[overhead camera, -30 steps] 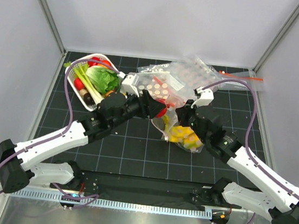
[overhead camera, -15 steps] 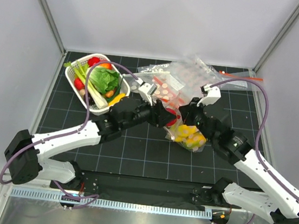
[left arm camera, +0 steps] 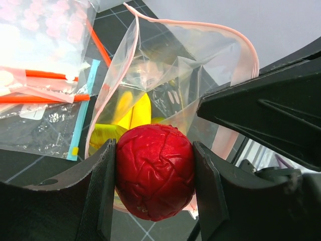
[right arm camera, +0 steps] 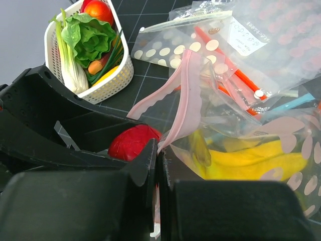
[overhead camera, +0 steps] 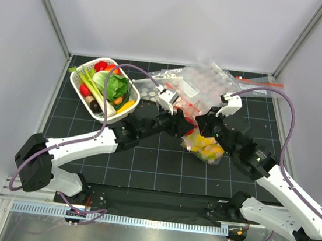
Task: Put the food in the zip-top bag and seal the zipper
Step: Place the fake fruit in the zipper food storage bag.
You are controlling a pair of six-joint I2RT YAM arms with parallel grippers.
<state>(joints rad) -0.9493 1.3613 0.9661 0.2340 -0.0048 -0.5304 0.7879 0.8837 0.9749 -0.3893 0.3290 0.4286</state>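
The left claw [overhead camera: 182,124] grips a red fruit [left arm camera: 154,178] between its two fingers, right at the open mouth of the clear bag [overhead camera: 206,148]. The right claw [right arm camera: 156,153] is pinched tight on the bag's pale mouth edge [right arm camera: 184,88], lifting that side. The bag lies a little right of the table's [overhead camera: 144,159] middle. Its long axis runs diagonally, with the mouth toward the back left, facing the fruit, and the bottom toward the front right. A yellow banana [right arm camera: 251,161] lies inside along that axis. Behind the bag, a pile of other bags [overhead camera: 213,80] with red strips crowds close. A white basket [right arm camera: 108,84] of vegetables sits at the back left, apart from the bag. Bare table lies in front, toward the arm bases.
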